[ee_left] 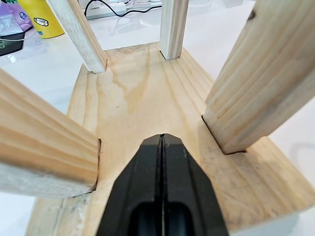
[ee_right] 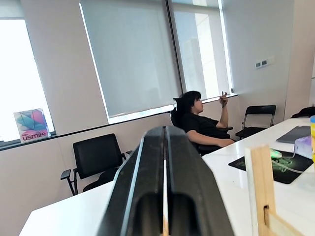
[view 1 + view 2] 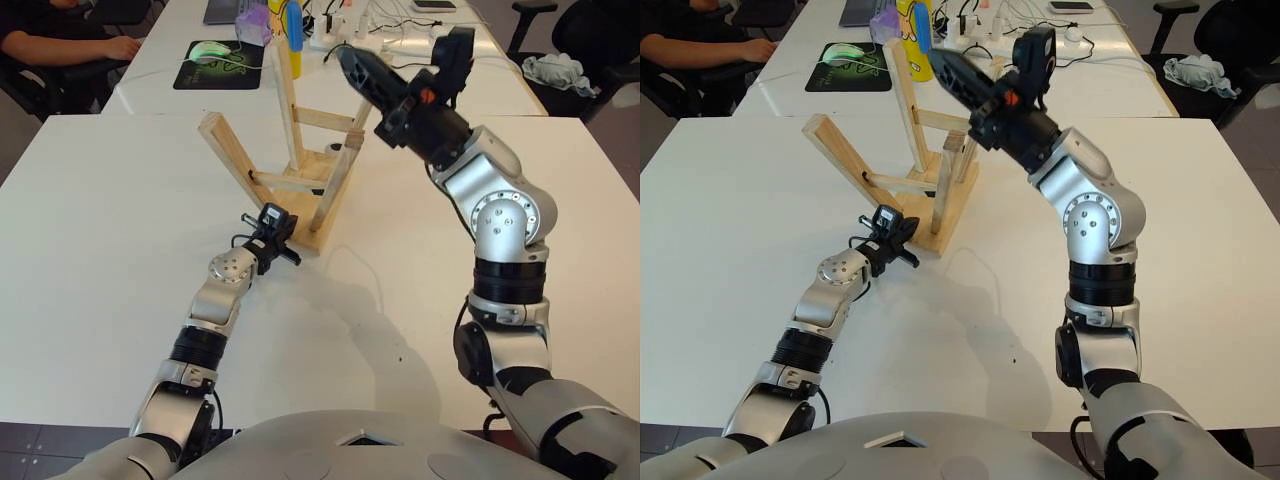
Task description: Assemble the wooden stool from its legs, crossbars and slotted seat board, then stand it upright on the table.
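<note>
Two fingers [image 1: 140, 196] of the left end effector [image 3: 290, 252] were seen shut tight together with nothing held between them. Their tip was pressed on the underside of the slotted seat board [image 1: 138, 83], in among the four legs.

The stool [image 3: 300, 185] was found tipped over on the white desk [image 3: 120, 250]. The board's near edge was down on the desk, and the long legs [image 3: 228, 150] were pointed up and away. Every leg looked pushed into its slot, so only the turning onto its feet was judged to be left.

A slow, even push from below was judged best for that. A hard bump could knock a leg loose.

Higher and farther off, the right end effector [image 3: 345, 55] was held in the air near the top crossbar [image 3: 325, 118], its fingers closed too. Whether the wood was touched could not be told. It was judged that a leg should be gripped there, so the stool could be let down softly.

The desk looked smooth, so sliding feet were to be watched for. Behind it, a second desk [image 3: 150, 70] was seen with a dark mouse mat [image 3: 220, 65] and a yellow bottle [image 3: 292, 25].
</note>
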